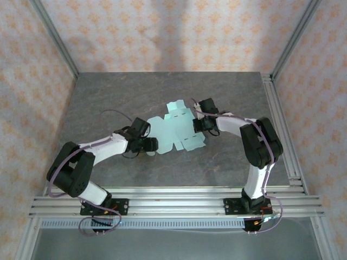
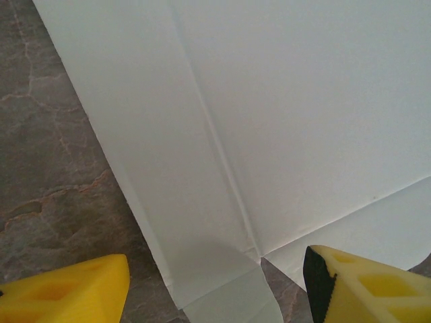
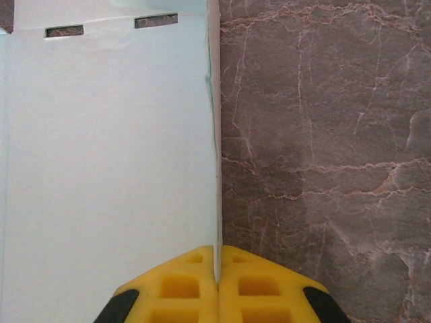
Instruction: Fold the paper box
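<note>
Top external view: I see the paper box [image 1: 174, 130] as a flat die-cut sheet, lying unfolded near the middle of the grey marbled table [image 1: 108, 97], between the two arms. The left gripper [image 1: 150, 145] sits at the sheet's near-left edge. The right gripper [image 1: 197, 126] sits at its right edge.

Left wrist view: the yellow fingertips [image 2: 74, 289] stand well apart at the bottom corners of the frame. The jaws are released and grasp nothing. Pale card lies flat ahead of them. A long crease [image 2: 215, 134] runs from the top toward the gap between the fingertips, where it meets a second crease going off to the right. A narrow tab [image 2: 229, 299] of the sheet lies in that gap, and as far as I can see it touches neither fingertip.

Right wrist view: the two yellow fingers [image 3: 175, 289] are pressed together, clenched on the sheet's right edge. A thin line of card, seen edge-on, enters the seam between them and runs straight ahead along the border between card and table. Left of that line the panel lies flat, with two narrow slots [image 3: 156, 21] cut near its far edge. Right of that line is bare table.
</note>
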Available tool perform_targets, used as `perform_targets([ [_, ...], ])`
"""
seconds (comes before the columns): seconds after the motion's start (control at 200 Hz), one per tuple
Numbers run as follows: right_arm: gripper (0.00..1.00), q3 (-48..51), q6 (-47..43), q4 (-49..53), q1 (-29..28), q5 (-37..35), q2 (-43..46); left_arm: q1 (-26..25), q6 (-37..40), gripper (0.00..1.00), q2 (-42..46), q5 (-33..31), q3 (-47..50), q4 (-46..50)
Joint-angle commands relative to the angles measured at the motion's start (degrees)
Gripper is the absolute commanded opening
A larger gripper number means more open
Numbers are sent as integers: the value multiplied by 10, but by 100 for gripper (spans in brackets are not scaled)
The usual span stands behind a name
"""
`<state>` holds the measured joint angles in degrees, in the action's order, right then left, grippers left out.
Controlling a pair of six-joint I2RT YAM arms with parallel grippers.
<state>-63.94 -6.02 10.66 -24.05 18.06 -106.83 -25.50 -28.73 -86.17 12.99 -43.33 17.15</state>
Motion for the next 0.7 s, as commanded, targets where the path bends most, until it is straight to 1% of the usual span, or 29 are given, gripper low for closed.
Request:
perform_targets([
  [0.0, 0, 10, -6, -13, 1, -9, 31, 1, -14, 71, 46, -27, 0, 5],
  [0.085, 0, 12, -8, -19, 0, -17, 41, 2, -15, 76, 79, -46, 5, 5],
  [0.15, 0, 9, -12, -20, -1, -22, 46, 6, -16, 77, 100, -56, 4, 7],
  [0.26, 0, -8, -32, 0, -2, -27, 49, 26, -15, 79, 114, -49, 4, 10],
  [0.35, 0, -26, -73, 29, -9, -44, 49, 44, -15, 80, 119, -40, 5, 1],
  [0.51, 0, -49, -172, 71, -40, -121, 57, 83, -16, 82, 113, -6, -10, -22],
  [0.601, 0, -79, -212, 118, -55, -161, 52, 103, -14, 82, 99, 4, -33, -25],
  [0.691, 0, -95, -243, 133, -73, -216, 53, 117, -2, 82, 83, 8, -55, -28],
])
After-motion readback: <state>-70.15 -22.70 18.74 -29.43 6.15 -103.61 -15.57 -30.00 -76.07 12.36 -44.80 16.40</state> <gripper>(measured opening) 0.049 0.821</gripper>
